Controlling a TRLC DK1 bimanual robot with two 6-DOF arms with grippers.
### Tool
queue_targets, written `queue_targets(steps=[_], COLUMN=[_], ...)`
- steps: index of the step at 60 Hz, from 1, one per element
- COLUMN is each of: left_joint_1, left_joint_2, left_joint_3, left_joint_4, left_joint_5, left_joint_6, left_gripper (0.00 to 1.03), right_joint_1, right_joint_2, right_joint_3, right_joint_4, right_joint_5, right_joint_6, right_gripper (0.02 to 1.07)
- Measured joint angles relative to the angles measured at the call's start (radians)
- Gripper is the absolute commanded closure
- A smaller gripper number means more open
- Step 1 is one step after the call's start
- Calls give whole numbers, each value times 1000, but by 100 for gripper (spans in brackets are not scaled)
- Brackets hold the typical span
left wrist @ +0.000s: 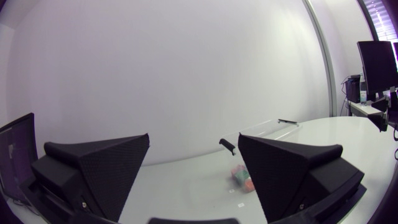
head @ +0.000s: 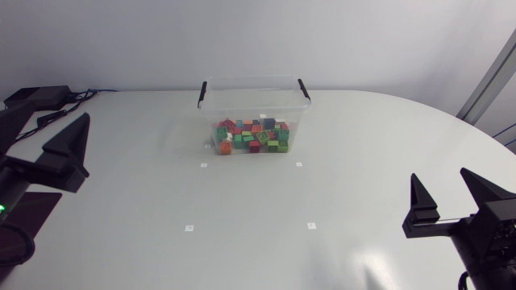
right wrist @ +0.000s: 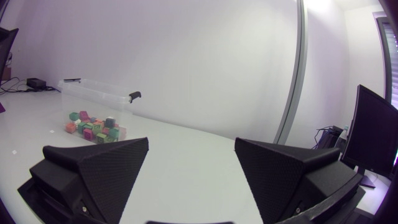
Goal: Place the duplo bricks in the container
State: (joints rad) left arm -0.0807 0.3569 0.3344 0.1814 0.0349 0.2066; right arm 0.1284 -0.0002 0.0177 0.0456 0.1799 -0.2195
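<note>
Item 1, bricks (head: 253,137): a mixed heap of red, green, blue, orange and pink, lying on the floor of the box (head: 254,103). All the bricks you can see are inside its walls. None shows outside it in any view.

Item 2, box: clear plastic, open-topped, no lid in sight. It has a black clip (head: 202,93) at one end and another (head: 304,89) at the other. It stands upright on the far middle of the table (head: 363,161), well apart from both of your arms.

Item 3, right gripper (head: 440,174): low at your right, near the table's near edge. Its fingers are spread wide with nothing between them, and the wrist view looks across the table at the box from a distance.

Item 4, left gripper (left wrist: 193,135): off at your left side of the table. Its fingers also stand apart and hold nothing. The box and a blur of bricks lie ahead of it.

Item 5, table: white, with four small square marks, one (head: 203,164) just in front of the box.

Status: to judge by these views, the placing is done. Nothing is in hand and nothing waits to be picked. What is left, if anything, is your check for a brick hidden behind the box or under an arm, which these views cannot rule out.
</note>
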Motion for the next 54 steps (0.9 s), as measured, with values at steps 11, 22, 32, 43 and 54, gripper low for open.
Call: queue_targets(steps=[11,22,32,43,54], left_joint_1=[20,40,58,73,73], left_joint_2=[-92,-187,-272,-344,-351], left_joint_3=[-82,-168,-244,-317,-319], left_joint_4=[-50,-100,-143,-185,-184], left_joint_5=[-11,-16,-20,-26,-29], left_joint_6=[-46,-92,-136,-174,-181], left_gripper=[4,4,4,4,4], right_joint_1=[-32,-65,-95,-121,-124], right_joint_2=[0,0,0,0,0], right_joint_3=[0,0,0,0,0], right_joint_4=[-19,-21,-28,-40,-42], right_joint_5=[-47,-96,-138,-175,-177], right_joint_6=[47,101,146,187,191], right_gripper=[7,7,7,7,7])
